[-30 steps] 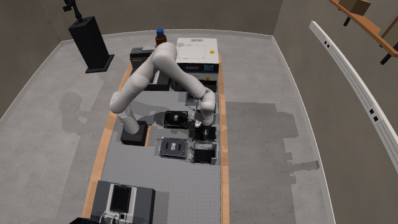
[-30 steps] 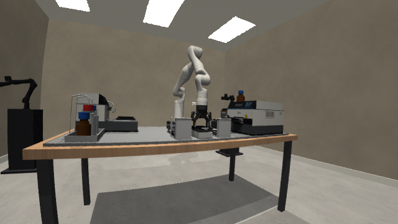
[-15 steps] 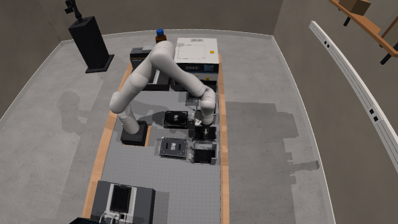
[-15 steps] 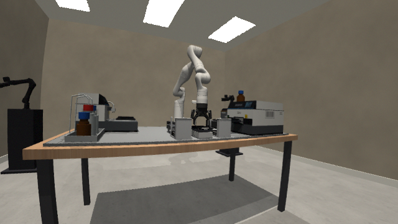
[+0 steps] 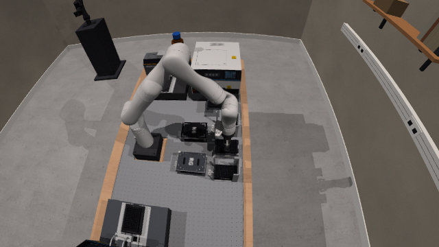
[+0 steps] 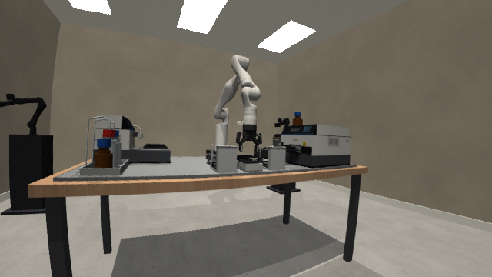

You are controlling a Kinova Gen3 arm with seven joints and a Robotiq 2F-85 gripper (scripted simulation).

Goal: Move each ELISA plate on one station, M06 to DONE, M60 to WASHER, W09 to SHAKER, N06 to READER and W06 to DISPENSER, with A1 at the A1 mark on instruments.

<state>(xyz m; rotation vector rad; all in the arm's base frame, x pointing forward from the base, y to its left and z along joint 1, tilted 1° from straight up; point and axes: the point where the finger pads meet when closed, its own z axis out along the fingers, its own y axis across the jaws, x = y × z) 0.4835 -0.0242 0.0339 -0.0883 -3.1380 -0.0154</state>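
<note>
A dark plate (image 6: 250,158) is seen low on the tabletop (image 6: 192,185) under the gripper (image 6: 249,145), fingers spread wide, holding nothing. Its well grid (image 5: 226,147) is shown only from above.

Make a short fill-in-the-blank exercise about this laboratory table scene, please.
1. The black two-finger gripper is fully ____.
2. It hangs directly above a black multi-well plate and holds ____.
3. The brown glass bottle behind the white arm has a ____ cap.

Missing words: open; nothing; blue
</note>
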